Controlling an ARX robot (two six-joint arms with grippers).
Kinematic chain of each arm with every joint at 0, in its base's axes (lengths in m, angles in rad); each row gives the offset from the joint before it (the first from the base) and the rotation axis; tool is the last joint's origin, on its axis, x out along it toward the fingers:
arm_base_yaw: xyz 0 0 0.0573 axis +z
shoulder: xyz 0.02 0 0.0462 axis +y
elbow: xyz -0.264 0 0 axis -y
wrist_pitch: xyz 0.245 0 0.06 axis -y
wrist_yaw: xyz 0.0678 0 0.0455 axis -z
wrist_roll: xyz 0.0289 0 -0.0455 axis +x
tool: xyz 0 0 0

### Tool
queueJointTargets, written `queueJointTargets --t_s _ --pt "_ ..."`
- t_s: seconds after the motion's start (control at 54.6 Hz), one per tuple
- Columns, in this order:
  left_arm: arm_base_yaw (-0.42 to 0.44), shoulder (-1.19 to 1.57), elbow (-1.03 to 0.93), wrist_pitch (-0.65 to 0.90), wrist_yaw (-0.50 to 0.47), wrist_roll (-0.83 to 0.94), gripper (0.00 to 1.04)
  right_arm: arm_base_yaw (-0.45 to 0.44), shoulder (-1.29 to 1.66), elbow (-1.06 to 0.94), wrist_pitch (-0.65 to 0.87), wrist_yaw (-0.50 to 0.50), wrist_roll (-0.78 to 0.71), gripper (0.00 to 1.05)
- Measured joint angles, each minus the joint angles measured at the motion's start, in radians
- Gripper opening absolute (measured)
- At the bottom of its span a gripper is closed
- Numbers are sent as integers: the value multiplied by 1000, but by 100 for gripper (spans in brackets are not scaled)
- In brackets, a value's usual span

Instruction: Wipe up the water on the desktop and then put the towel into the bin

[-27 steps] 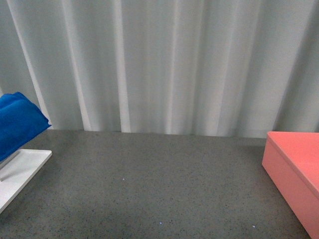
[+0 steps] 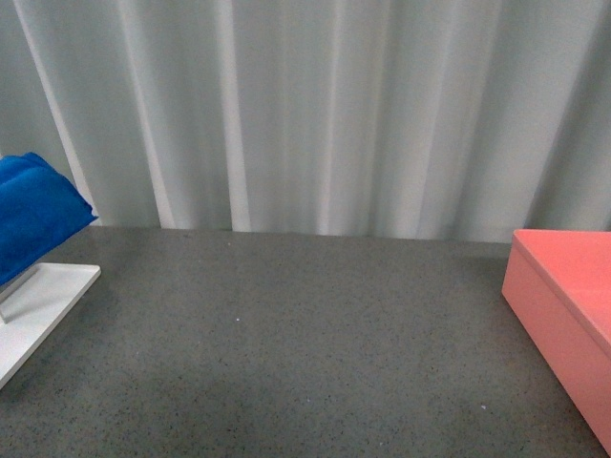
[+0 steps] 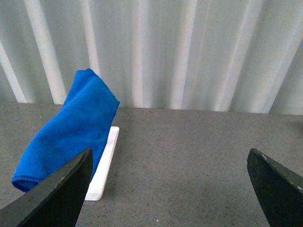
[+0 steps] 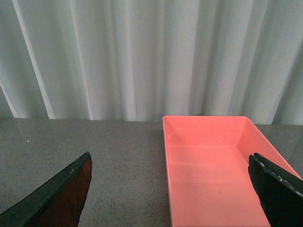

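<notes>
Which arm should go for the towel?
Left. The left gripper, open, faces the towel at the left of the desktop; the right gripper faces the bin on the other side.

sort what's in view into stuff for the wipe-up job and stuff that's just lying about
For the job:
- blue towel, propped up at the left
- pink bin, at the right, nothing showing inside
- grey desktop

Just lying about:
- white tray under the towel
- pale curtain behind
</notes>
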Motion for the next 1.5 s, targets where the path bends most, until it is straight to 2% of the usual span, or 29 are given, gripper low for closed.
queueJointTargets --t_s 0.823,0.86,0.878,0.915,0.97,1.061,1.153,1.226,1.372,1.5 --pt "0 0 0 0 0 0 98 0 0 0 0 0 0 98" --pt "11 10 2 -13 32 -21 98 0 0 0 0 0 0 98" --pt "28 24 12 -43 90 -55 98 0 0 0 0 0 0 98" --pt "72 79 29 -76 198 -142 98 0 0 0 0 1 0 98" --pt "111 180 41 -41 317 -270 98 0 0 0 0 -3 0 98" --pt "122 390 86 106 331 -359 98 0 -1 0 0 0 0 98" --pt "115 614 174 249 333 -347 98 0 -1 0 0 0 0 98" --pt "127 855 298 333 375 -308 98 0 -1 0 0 0 0 98" --pt "155 1246 573 219 372 -186 98 0 -1 0 0 0 0 98" --pt "170 1592 925 1 291 -41 98 0 -1 0 0 0 0 98"
